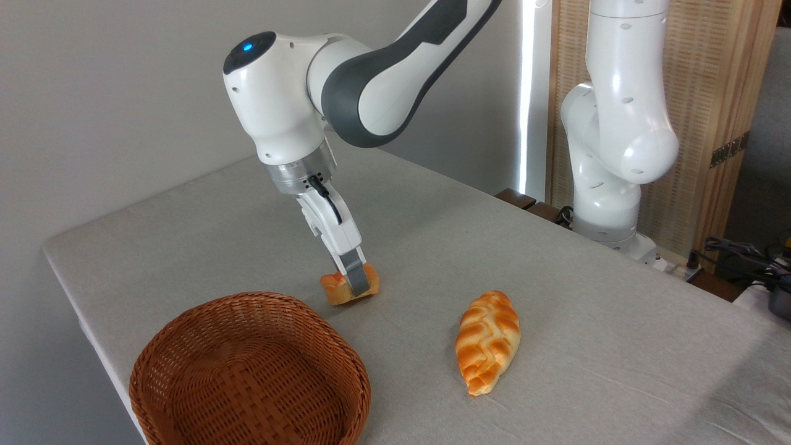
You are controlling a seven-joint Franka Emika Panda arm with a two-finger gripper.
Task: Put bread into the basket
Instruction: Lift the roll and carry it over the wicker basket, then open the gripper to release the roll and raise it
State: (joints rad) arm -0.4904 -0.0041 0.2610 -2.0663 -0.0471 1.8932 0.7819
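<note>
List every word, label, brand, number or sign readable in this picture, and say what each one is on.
None can be read. The white robot arm shows only a blue light, no lettering. The small golden-orange bun in the gripper, the reddish-brown woven wicker basket, the braided golden loaf and the grey tablecloth carry no text.

The gripper point(352, 281) seemingly clamps the bread point(348, 288) on the table point(587, 321), just behind the basket point(249, 371).

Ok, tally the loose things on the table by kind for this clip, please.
Small round buns: 1, the bun under the gripper
Braided loaves: 1, the braided loaf
Wicker baskets: 1, the basket
Total: 3
</note>
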